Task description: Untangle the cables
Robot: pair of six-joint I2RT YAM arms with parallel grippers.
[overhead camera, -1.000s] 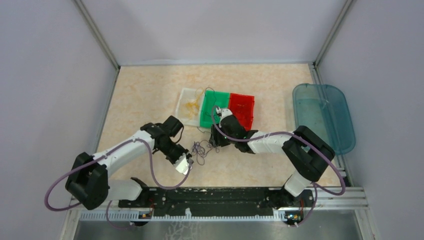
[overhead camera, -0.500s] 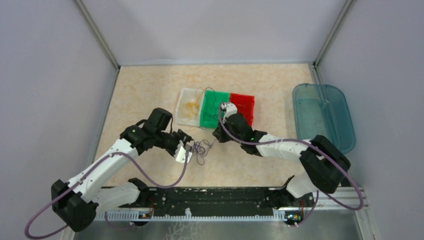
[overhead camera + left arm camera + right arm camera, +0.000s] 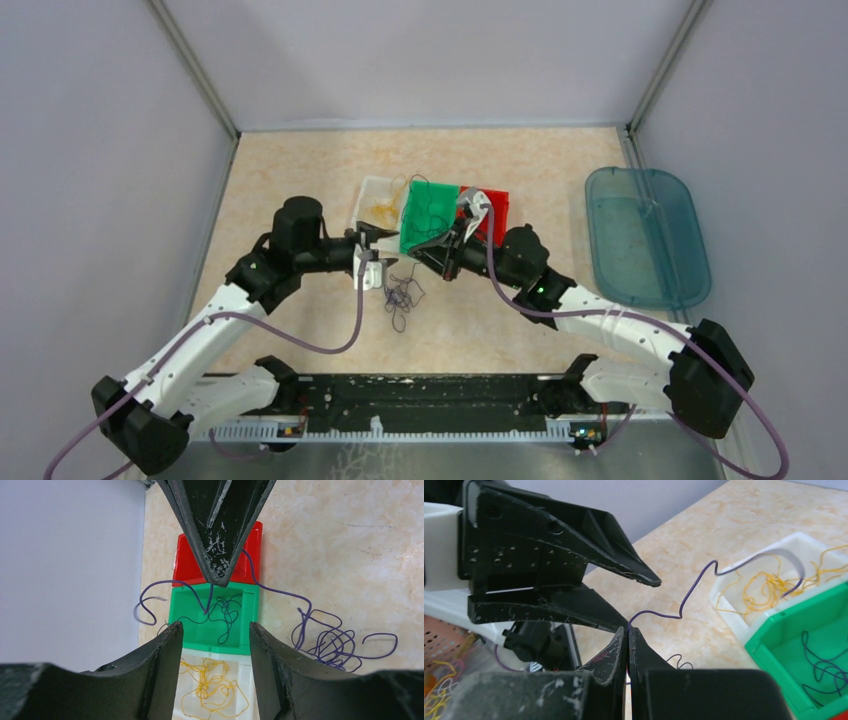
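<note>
Right gripper (image 3: 628, 636): jaws pressed together, pinching a thin purple cable (image 3: 659, 613) right at the fingertips. The strand leaves the pinch in a kinked S and arcs above the white bin (image 3: 728, 611), its free end curled and blurred.

Left gripper (image 3: 215, 627): jaws apart, about half wide, nothing held. Its black tapered fingers (image 3: 155, 665) point at the right gripper's closed tip, which faces them head-on, near but apart. In the right wrist view the pinched strand passes just beside the left gripper's lower finger; can't tell if it touches.

Cables:
- A purple tangle (image 3: 330, 645) of loose loops lies on the table (image 3: 300, 190) just beside the bins, with one strand running from it up to the right gripper's tip.
- More purple wire (image 3: 226, 614) sits squiggled inside the green bin (image 3: 774, 650).
- A yellow-orange cable (image 3: 210, 687) is bunched in the white bin.
- The red bin (image 3: 186, 567) is mostly hidden behind the right gripper, contents not visible.

The three bins stand side by side mid-table, white, green, red, touching. They are glossy plastic, square and open-topped. The cables are string-thin and limp. The tabletop is beige with a marbled pattern. A translucent teal tray (image 3: 648, 240) with rounded ends sits at the table's right edge. Scuffed white flecks mark the black fingers
</note>
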